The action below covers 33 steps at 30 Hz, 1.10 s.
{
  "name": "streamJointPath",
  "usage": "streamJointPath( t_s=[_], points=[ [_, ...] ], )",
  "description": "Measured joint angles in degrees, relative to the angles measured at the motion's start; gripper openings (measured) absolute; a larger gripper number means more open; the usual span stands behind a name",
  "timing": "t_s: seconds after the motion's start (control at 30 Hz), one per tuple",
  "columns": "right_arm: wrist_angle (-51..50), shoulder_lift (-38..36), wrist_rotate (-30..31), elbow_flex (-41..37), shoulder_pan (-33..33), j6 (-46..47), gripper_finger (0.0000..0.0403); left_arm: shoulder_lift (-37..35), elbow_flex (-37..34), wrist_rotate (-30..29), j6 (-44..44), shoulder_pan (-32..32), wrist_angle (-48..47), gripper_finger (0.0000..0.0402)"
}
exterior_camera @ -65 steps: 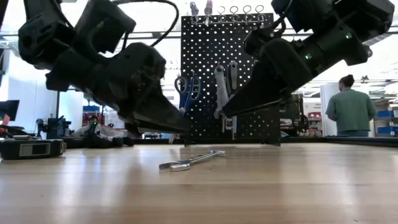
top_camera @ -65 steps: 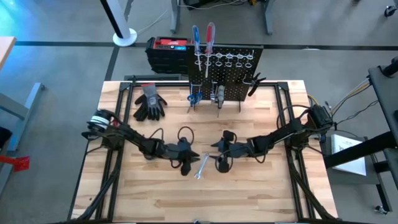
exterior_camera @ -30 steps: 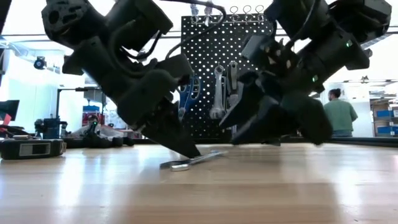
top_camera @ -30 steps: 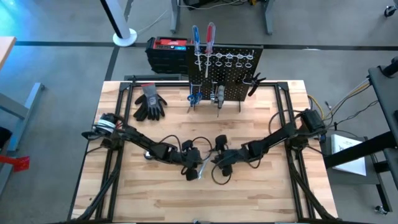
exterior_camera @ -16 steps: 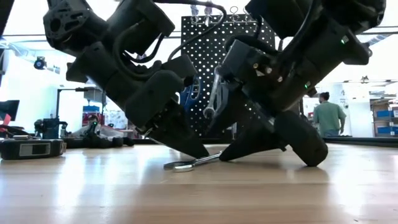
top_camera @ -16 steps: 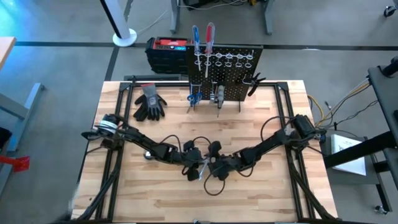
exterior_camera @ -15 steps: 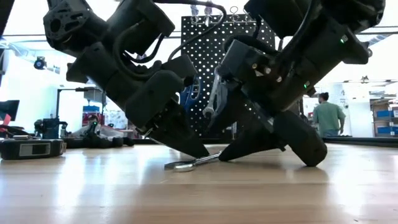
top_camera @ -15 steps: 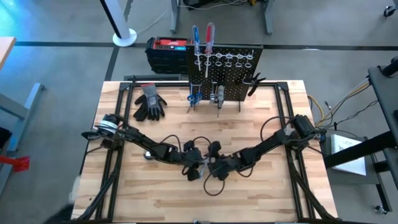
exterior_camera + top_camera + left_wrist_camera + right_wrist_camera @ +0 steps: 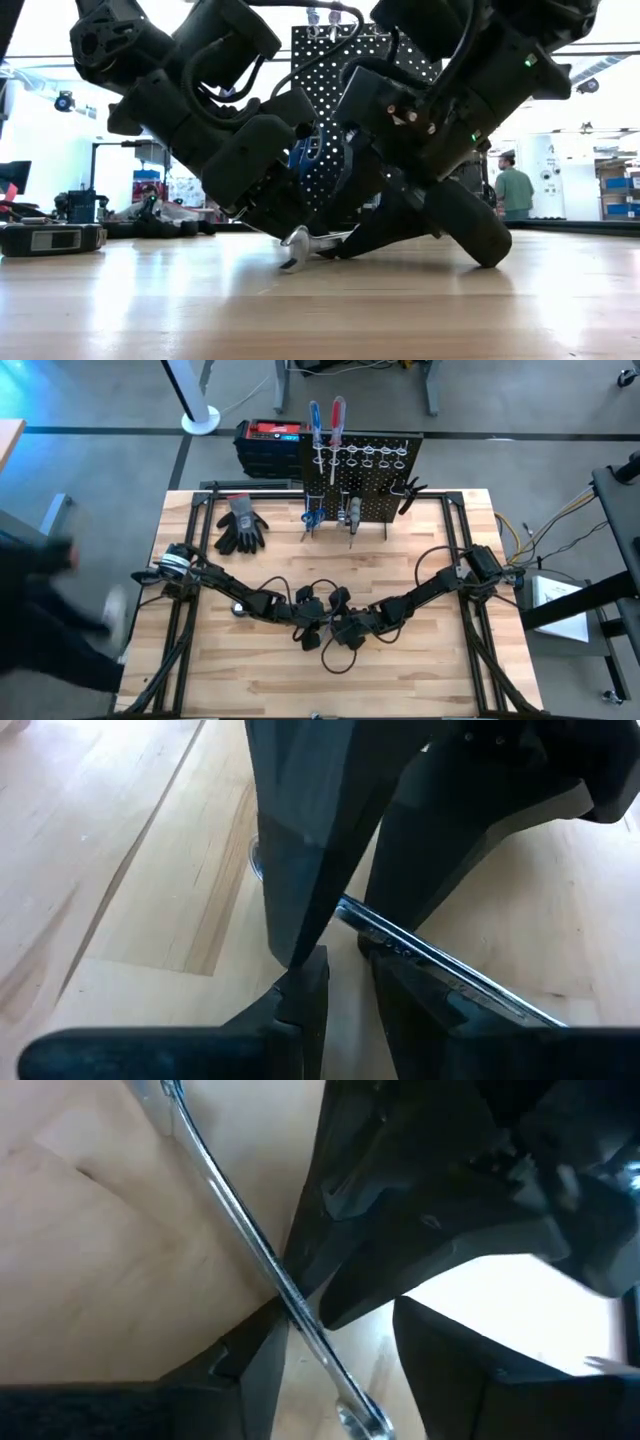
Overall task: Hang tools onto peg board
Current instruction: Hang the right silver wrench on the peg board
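Down at mid-surface: left tool (image 9: 312, 632) and right tool (image 9: 334, 628), tips nearly touching, converged on one silver wrench (image 9: 297, 243).

Wrench position: directly under and between both tools. Tilted, open-end head lifted off the surface (image 9: 320, 310) on the left tool's side, other end hidden under the right tool. Almost fully covered by the arms in the high view.

Right tool: jaws apart, wrench shaft (image 9: 250, 1240) running between them and against one finger (image 9: 255, 1365). Clear of the other finger, so not clamped.

Left tool: tip right at the wrench shaft (image 9: 420, 955). Cannot tell whether gripping or just pressing on it.

Peg board (image 9: 385, 490): upright at the surface's far edge, well beyond both tools. Already hung on it:
- blue screwdriver (image 9: 314, 420) and red screwdriver (image 9: 338, 415), handles up, in the top ring row
- blue-handled scissors (image 9: 311, 515) low on the face
- silver wrenches (image 9: 352, 512) just beside the scissors
- dark pliers (image 9: 410, 492) on the board's edge, right-arm side

Gloves (image 9: 241, 525): flat on the surface, beyond the left tool, well apart from it. Red-topped black box (image 9: 268, 438): behind the board.

Blurred dark figure (image 9: 50, 620) on the floor beside the left arm's base. Person (image 9: 513, 190) standing far back in the room, beyond the right arm.
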Motion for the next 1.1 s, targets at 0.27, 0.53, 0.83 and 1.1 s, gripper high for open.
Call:
streamJointPath(
  t_s=[0.27,0.53,0.83,1.1],
  points=[
    [-2.70,-0.03,-2.56,0.25,-0.81,3.08,0.0080,0.02,0.00,0.01,-0.04,0.00,0.30,0.0077],
    [-5.69,-0.09,-1.46,0.44,-0.91,0.28,0.0011,0.02,0.00,-0.08,-0.33,0.04,0.22,0.0076],
    [-13.91,-2.65,1.13,0.31,-0.79,5.35,0.0002,-5.23,-0.35,-1.13,-1.97,-0.07,-9.91,0.0077],
    [-21.61,-5.49,1.56,0.10,-0.99,11.89,0.0000,-11.73,-0.05,-4.12,2.12,-0.09,-17.95,0.0080]
  ],
)
